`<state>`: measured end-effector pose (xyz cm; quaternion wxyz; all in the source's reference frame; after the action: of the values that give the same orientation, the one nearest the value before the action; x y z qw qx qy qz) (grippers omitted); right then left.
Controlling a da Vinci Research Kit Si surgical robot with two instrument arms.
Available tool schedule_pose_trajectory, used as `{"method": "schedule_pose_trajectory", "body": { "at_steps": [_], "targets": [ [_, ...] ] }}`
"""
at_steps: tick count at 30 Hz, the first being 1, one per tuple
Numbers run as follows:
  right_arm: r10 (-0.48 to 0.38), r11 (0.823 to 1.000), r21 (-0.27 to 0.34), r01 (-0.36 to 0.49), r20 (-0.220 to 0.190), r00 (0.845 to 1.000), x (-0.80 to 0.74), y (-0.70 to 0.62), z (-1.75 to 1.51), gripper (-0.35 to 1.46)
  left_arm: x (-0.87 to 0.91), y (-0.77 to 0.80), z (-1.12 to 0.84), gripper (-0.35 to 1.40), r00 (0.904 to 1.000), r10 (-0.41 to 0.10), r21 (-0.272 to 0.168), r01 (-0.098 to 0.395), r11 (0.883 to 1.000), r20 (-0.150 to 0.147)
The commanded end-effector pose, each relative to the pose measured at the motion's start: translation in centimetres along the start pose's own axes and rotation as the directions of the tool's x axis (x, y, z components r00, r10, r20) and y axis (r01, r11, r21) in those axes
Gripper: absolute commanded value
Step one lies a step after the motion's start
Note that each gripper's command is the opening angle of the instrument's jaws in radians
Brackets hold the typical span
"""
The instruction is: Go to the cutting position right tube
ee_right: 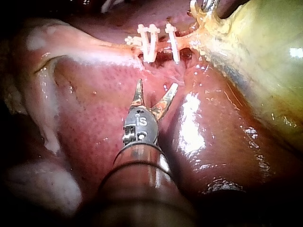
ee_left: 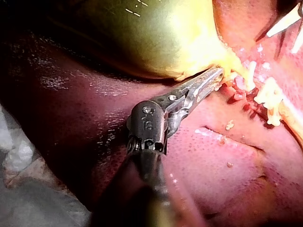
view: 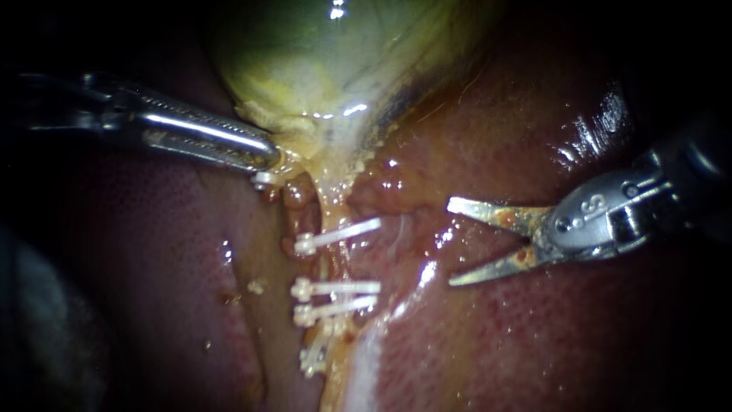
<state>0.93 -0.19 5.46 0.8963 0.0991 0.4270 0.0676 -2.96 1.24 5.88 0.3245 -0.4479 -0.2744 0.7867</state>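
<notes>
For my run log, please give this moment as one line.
left instrument: jaws shut on gallbladder | right instrument: jaws open, short of clipped tube | cutting position: not yet reached

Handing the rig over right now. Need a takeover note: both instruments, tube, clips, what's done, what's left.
Left instrument: jaws shut on the gallbladder at its narrow lower end.
Right instrument: jaws open and empty, over the liver, beside the clipped tube and not touching it.
Clips: one upper and two close together below it, with bare tube between. Another sits lower down.
Done: the tube is clipped.
Left: bring the open jaws around the bare stretch. They are not there yet.
</notes>
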Motion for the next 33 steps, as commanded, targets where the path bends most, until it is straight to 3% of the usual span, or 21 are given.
{"method": "schedule_pose_trajectory", "body": {
  "at_steps": [1, 11, 16, 25, 33],
  "targets": [
    [0.0, 1.0, 0.001, 0.0, 0.0, 1.0, 0.0, 0.0, 0.0, 1.43, 0.02, 0.02, -0.04, -0.35, 1.0, -0.001, -0.003, 0.001, 1.0, 0.0],
    [0.0, 1.0, 0.015, 0.001, -0.007, 1.0, 0.01, 0.0, 0.01, 1.42, 0.22, 0.12, -0.65, -0.35, 0.9999, -0.015, 0.014, 0.016, 1.0, -0.006],
    [0.0, 1.0, 0.03, 0.001, -0.015, 1.0, 0.04, -0.02, 0.05, 1.42, 0.19, 0.13, -0.63, -0.35, 0.9999, -0.015, 0.017, 0.015, 1.0, -0.006],
    [0.134, 0.987, 0.093, -0.13, -0.036, 0.99, 0.14, -0.05, 0.25, 1.43, 0.19, 0.14, -0.62, -0.35, 0.9999, -0.015, 0.018, 0.015, 1.0, -0.007],
    [0.302, 0.939, 0.181, -0.292, -0.032, 0.953, 0.22, -0.04, 0.43, 1.4, 0.19, 0.14, -0.62, -0.35, 0.9999, -0.015, 0.019, 0.015, 1.0, -0.007]
  ]
}}
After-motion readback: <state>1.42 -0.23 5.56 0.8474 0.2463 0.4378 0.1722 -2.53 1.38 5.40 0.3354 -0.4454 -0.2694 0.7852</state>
